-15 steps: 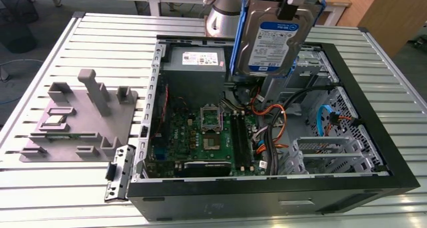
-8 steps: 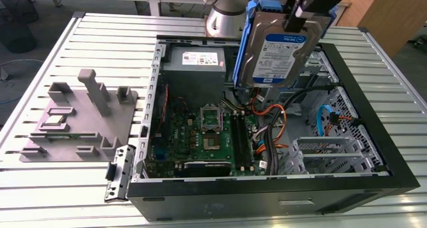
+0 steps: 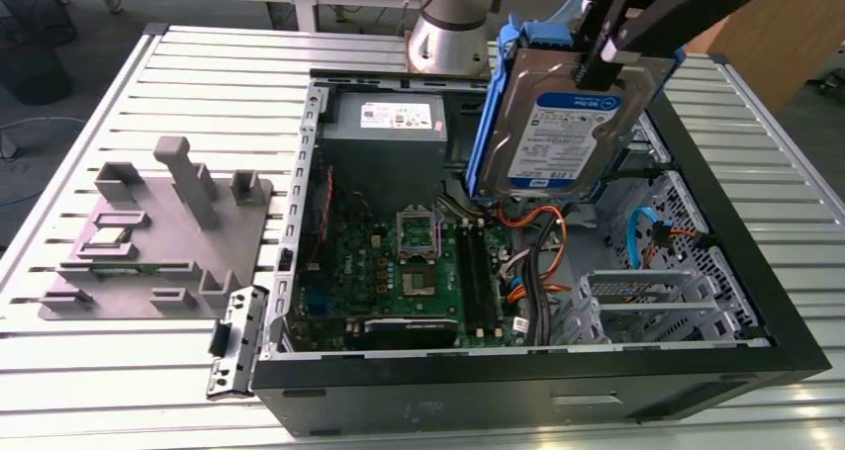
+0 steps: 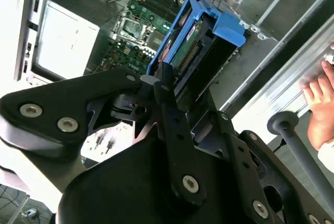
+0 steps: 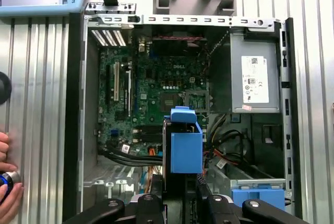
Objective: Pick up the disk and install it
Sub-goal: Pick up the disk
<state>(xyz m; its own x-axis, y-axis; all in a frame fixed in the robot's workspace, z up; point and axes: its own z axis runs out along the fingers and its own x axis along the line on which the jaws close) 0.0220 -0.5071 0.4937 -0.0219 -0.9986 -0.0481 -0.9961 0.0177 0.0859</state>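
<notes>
The disk [image 3: 561, 124] is a silver-grey drive with a white-and-blue label, clipped in a bright blue carrier. It hangs on edge, tilted, above the open computer case [image 3: 528, 371], over its far right part. My gripper [image 3: 615, 54] comes down from above and is shut on the disk's upper end. In the second wrist view the disk [image 4: 195, 41] sticks out past the black fingers [image 4: 165, 85], with the motherboard below it. In the first wrist view the blue carrier of the disk [image 5: 186, 145] is held by the gripper [image 5: 182, 195] above the case's cables.
A grey power supply [image 3: 387, 121] sits in the case's far corner, with a metal drive cage [image 3: 660, 292] and a lone blue bracket [image 5: 258, 193] nearby. A grey fixture [image 3: 158, 232] stands at the exterior view's left. A person's hand [image 5: 8, 182] rests beside the case.
</notes>
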